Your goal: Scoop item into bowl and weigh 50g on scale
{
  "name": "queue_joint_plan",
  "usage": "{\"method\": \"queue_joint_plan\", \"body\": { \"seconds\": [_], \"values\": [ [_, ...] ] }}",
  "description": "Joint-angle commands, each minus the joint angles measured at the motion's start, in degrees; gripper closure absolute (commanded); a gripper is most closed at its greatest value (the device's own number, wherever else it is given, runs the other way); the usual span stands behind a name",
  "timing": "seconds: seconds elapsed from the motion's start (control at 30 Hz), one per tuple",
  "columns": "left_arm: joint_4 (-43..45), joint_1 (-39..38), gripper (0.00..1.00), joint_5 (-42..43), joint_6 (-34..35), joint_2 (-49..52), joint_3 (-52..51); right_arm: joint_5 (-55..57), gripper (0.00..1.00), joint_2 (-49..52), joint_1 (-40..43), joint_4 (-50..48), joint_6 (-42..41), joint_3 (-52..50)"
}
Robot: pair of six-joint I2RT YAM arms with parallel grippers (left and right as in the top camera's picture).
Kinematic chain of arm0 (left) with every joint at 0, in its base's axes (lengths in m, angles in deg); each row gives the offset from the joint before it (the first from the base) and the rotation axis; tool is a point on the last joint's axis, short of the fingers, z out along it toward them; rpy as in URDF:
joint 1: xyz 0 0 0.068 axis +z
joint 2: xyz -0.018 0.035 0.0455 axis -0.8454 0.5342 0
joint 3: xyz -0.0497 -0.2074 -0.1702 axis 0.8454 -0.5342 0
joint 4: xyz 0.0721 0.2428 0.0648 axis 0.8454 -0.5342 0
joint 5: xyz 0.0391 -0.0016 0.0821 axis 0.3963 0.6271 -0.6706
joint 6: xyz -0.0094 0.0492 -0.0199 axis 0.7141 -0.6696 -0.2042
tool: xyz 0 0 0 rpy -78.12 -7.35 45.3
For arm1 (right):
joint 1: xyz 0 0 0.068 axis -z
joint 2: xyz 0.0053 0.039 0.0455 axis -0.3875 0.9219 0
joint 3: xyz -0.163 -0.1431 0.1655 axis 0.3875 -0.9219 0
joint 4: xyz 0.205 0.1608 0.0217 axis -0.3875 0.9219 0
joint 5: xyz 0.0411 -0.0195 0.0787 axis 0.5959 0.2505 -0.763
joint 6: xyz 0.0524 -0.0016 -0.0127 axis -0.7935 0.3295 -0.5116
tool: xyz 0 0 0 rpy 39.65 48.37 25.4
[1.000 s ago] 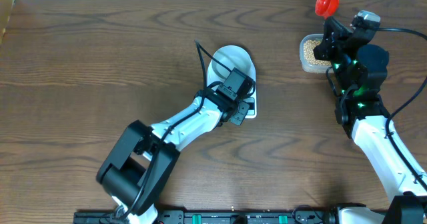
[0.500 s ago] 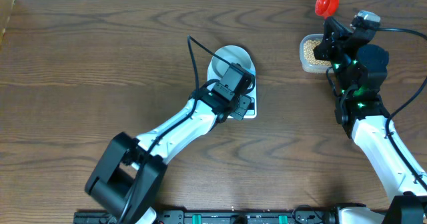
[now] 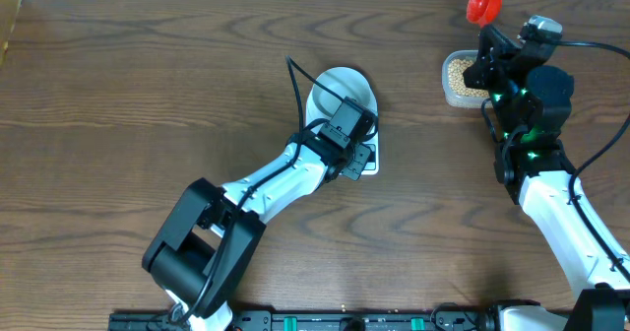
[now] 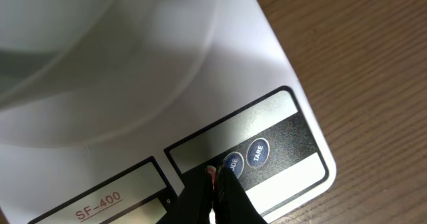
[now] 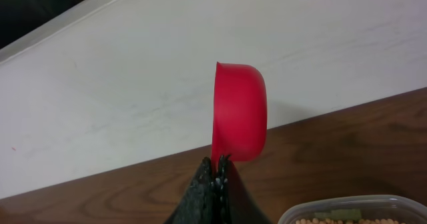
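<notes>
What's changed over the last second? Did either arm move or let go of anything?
Only the left arm moved: its elbow swung out left, then came back to where it started. The left gripper, shut, kept its tips at the scale's buttons. Nothing taken or released. The right gripper still holds the red scoop raised beyond the tub of beans; the bowl stays on the scale.

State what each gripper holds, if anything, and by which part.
Right gripper: red scoop, gripped just below its cup. Left gripper: nothing; shut at the scale.
</notes>
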Motion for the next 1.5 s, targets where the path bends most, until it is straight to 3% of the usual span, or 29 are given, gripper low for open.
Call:
{"method": "queue_joint_plan", "body": {
  "seconds": [0.0,0.6,0.77,0.9,1.13,1.47],
  "values": [
    [0.00,0.22,0.93,-0.11,0.11,1.55,-0.22,0.87,0.99,-0.04,0.13,0.00,0.76,1.64],
    [-0.92,0.35,0.93,2.08,0.90,3.80,-0.28,0.83,0.99,-0.04,0.13,0.00,0.76,1.64],
    [-2.51,0.35,0.93,-4.04,-3.06,-1.42,3.04,0.83,0.99,-0.04,0.13,-0.04,0.76,1.64],
    [-2.78,0.39,0.93,-4.20,-3.58,-4.96,3.72,0.83,0.99,-0.04,0.13,0.00,0.76,1.64],
    [-5.22,0.33,0.93,2.32,-3.06,-1.07,3.65,0.85,0.99,-0.04,0.13,0.02,0.76,1.64],
    [-5.38,0.17,0.93,2.89,-2.64,2.97,3.63,0.85,0.99,-0.04,0.13,0.02,0.76,1.64]
  ]
}}
